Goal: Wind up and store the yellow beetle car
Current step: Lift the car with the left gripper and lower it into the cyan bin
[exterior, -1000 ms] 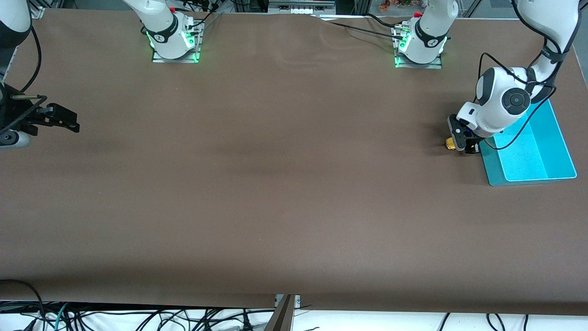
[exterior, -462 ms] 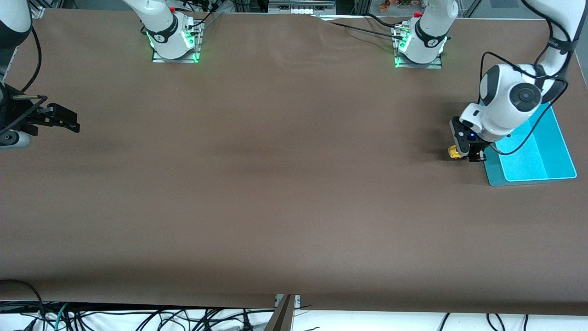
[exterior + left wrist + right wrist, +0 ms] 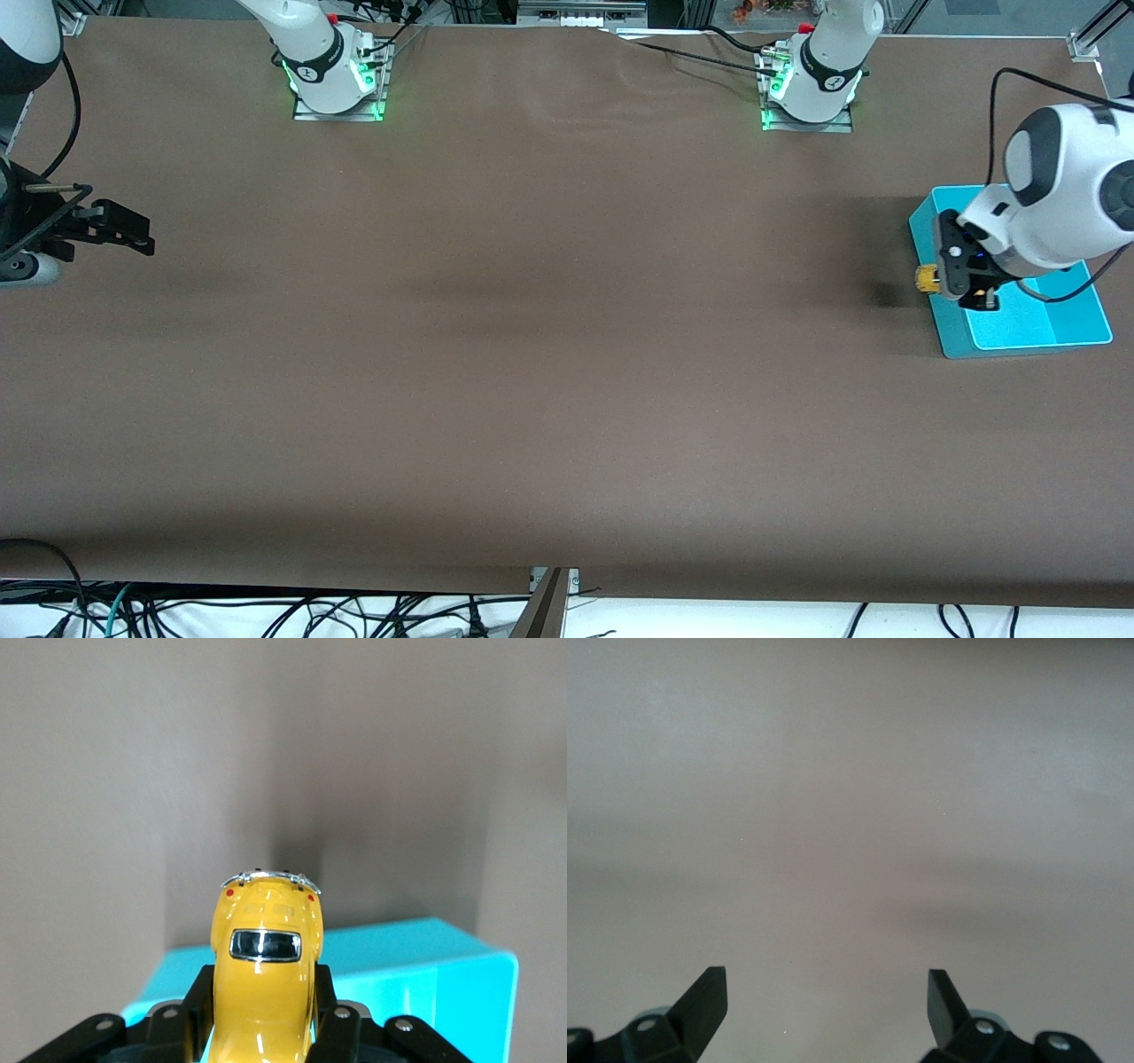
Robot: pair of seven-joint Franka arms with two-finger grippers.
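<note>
Left gripper clamps yellow beetle car in jaws, up over bin rim at its 9 o'clock edge. Judgement: carry on toward bin's 3 o'clock, clear wall, lower, then release. Right gripper waits over bench, jaws spread, empty.

We've got the left gripper up in the air over the edge of the teal bin at the left arm's end of the table, with its jaws clamped on the yellow beetle car, which pokes out past the bin's rim on the side toward the table's middle. The right gripper is waiting way off at the right arm's end, high over bare table, with its jaws wide open.
</note>
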